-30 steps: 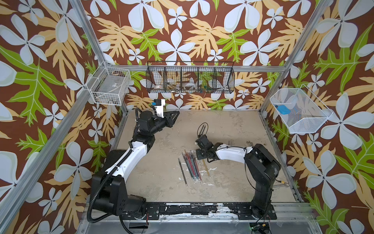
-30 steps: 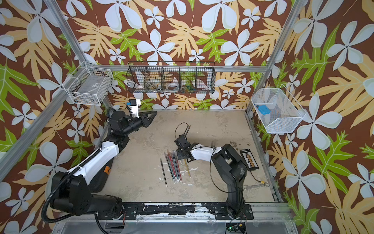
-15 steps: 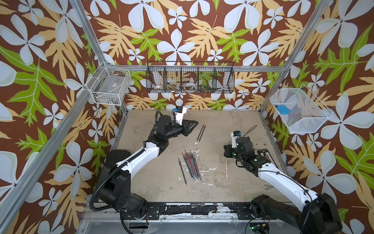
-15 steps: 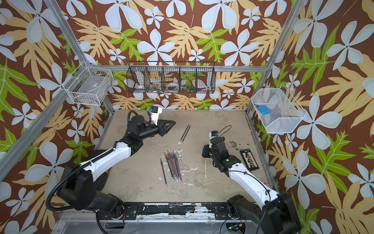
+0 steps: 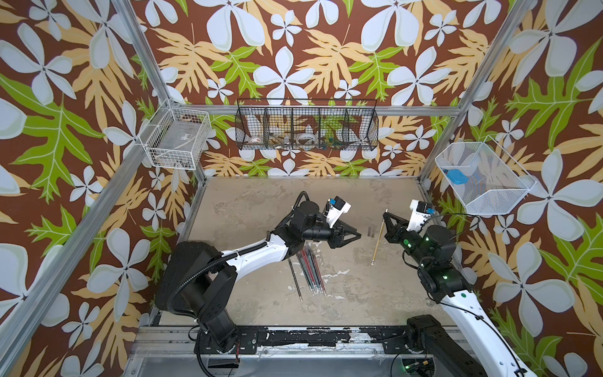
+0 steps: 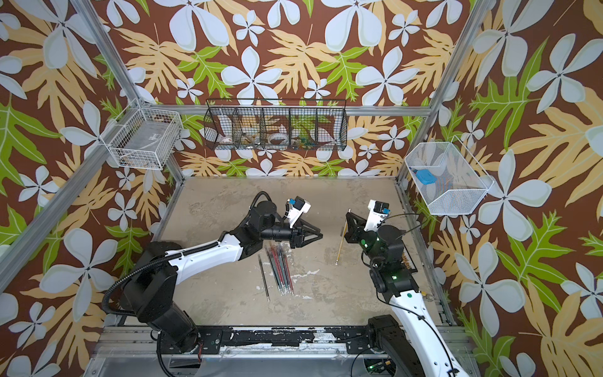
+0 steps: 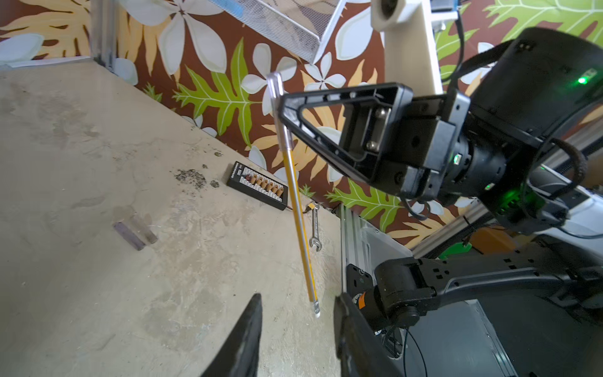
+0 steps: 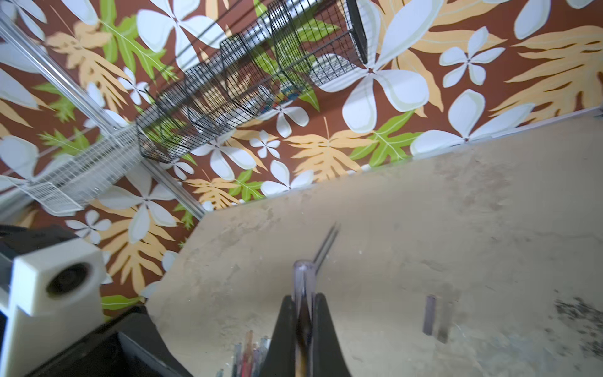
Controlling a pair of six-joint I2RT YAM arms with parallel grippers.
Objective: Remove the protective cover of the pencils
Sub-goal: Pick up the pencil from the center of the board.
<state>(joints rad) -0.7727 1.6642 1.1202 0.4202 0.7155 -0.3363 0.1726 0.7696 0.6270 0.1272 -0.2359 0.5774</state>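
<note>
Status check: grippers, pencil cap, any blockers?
Right gripper shut on yellow pencil, cap on. Left gripper open, empty, pointed at it. Two loose caps on table between them; nothing blocking.

Two loose caps (image 7: 129, 235), three baskets (image 5: 306, 127) (pencils (image 5: 311, 272) too bunched).

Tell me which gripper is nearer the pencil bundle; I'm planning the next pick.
Left. The left gripper hangs just beyond the bundle; the right gripper, shut on a yellow pencil, is farther off to the right.

Lab cell: aluminium frame (image 5: 417, 110), wallpapered walls (image 5: 293, 49)
</note>
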